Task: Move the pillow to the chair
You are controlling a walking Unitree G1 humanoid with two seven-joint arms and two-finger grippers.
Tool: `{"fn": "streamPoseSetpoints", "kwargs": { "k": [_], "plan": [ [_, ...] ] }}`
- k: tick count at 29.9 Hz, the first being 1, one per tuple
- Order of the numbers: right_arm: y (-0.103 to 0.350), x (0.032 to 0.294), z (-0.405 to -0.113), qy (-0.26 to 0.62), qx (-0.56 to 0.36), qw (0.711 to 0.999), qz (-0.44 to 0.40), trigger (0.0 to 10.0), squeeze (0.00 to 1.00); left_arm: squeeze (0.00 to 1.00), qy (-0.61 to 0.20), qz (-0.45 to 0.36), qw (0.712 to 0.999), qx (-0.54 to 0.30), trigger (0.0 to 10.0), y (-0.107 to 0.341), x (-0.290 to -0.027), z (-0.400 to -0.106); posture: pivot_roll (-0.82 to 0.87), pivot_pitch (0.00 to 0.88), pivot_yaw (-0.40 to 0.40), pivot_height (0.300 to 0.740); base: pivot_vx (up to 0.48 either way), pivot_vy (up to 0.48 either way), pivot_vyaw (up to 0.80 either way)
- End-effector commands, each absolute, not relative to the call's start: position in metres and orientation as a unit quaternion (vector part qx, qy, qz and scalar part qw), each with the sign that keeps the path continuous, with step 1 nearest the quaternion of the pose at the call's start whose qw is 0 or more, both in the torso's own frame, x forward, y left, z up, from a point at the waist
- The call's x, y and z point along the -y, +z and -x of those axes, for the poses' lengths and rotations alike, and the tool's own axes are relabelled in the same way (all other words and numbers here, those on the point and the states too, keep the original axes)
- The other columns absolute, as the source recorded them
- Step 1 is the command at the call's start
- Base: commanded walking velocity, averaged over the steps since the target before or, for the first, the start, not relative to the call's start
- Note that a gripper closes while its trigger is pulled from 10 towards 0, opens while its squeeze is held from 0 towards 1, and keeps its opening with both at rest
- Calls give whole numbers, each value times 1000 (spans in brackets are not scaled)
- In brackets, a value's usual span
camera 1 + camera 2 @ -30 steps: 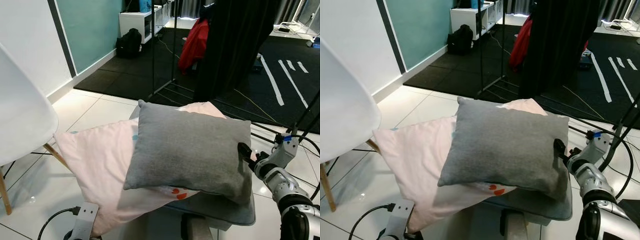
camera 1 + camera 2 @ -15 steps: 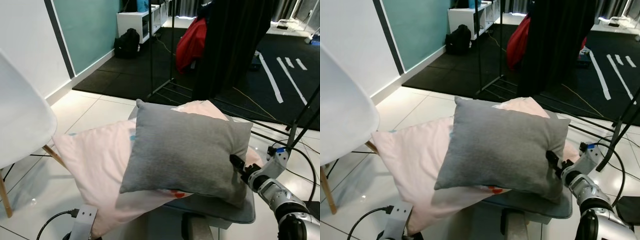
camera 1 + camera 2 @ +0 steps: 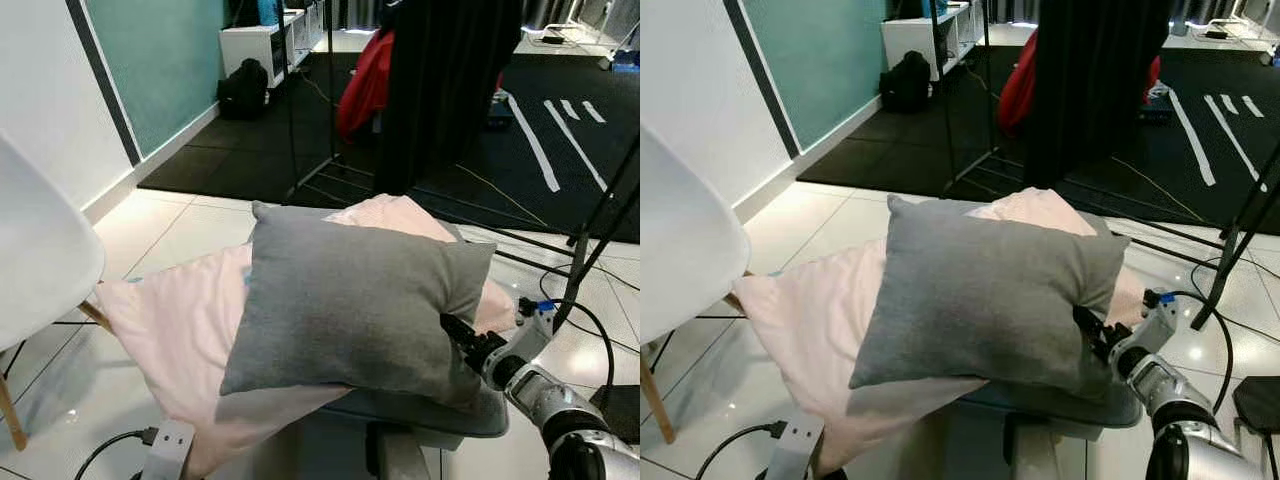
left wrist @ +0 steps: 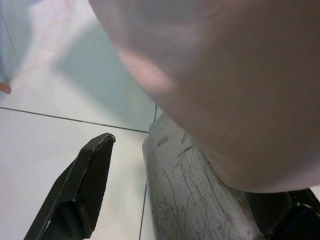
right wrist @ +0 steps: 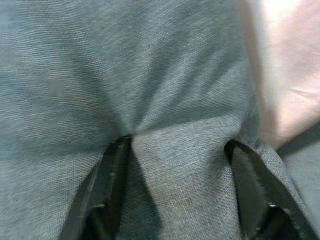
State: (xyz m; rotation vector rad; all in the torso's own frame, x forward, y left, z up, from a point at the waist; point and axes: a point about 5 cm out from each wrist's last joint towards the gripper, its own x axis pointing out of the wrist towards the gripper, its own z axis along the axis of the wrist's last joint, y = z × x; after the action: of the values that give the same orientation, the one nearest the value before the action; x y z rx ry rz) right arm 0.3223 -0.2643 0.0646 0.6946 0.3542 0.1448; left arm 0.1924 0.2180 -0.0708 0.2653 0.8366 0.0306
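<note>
Grey pillow (image 3: 355, 305) lies on top of a larger pink pillow (image 3: 180, 335), both resting on a grey-blue padded seat (image 3: 440, 415) in front of the robot. The right claw (image 3: 458, 338) is at the grey pillow's right edge; in the right wrist view its two black fingers (image 5: 107, 187) are spread apart and pressed into the grey fabric, which bunches between them, so it is gripping a fold of the pillow. A white chair (image 3: 40, 260) stands to the left on the white tiled floor (image 3: 165, 220). The left claw (image 4: 80, 192) hangs low beneath the pink pillow, both fingers visible, spread wide apart.
</note>
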Motion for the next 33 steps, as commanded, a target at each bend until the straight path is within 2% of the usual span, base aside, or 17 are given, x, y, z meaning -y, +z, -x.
{"fn": "streamPoseSetpoints", "kwargs": {
  "k": [1,7,16,24,29,33],
  "plan": [
    [53,244,-319,111,-191,905,-364,0,0,0,14,-138,881,-453,10000,-84,-225,-165,-50,170,69,344,0,0,0],
    [58,239,-322,142,-180,899,-373,0,0,0,12,-140,879,-455,10000,-85,-223,-163,-57,156,66,344,0,0,0],
    [58,236,-323,142,-188,903,-360,0,0,0,12,-139,879,-455,10000,-85,-224,-164,-70,135,54,344,0,0,0],
    [64,221,-333,162,-186,911,-330,0,0,0,11,-138,885,-444,10000,-75,-217,-190,-87,114,40,344,0,0,0],
    [98,204,-354,225,-110,912,-324,0,0,0,17,-132,891,-434,10000,-69,-218,-202,-102,99,20,344,0,0,0],
    [133,187,-371,288,-49,904,-312,0,0,0,38,-124,899,-419,10000,-55,-231,-221,-111,88,0,359,0,0,0]
  ]
}}
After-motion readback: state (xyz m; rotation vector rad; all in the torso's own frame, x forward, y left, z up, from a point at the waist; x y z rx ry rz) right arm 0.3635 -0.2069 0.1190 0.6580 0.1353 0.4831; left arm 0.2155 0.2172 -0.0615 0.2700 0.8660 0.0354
